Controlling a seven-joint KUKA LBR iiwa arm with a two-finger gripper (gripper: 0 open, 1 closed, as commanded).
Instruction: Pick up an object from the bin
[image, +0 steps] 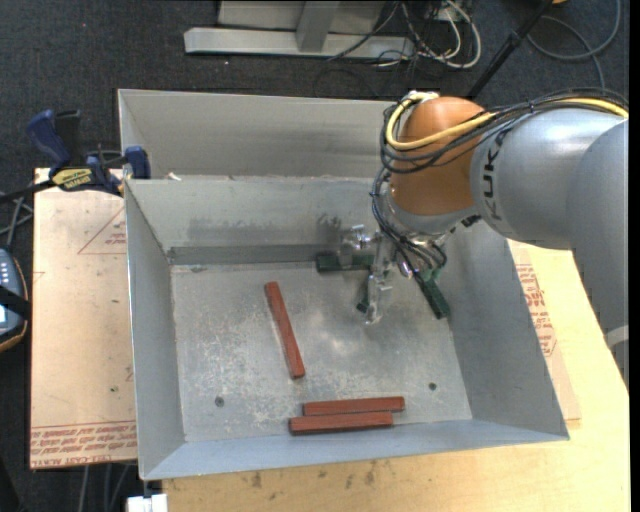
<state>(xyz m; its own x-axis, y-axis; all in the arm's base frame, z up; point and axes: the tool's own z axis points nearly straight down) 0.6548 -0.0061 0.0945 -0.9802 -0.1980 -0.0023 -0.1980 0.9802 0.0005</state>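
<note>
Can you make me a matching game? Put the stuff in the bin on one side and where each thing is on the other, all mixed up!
Things:
1. lone brown stick
2. pair of brown sticks
3. gripper
4. orange cover

Places:
A. on the arm's wrist, above the far right part of the bin
B. lying side by side along the front wall
C. slanting across the floor, left of the middle
D. over the middle of the floor, right of the slanting stick

Pairs: 1-C, 2-B, 3-D, 4-A
</note>
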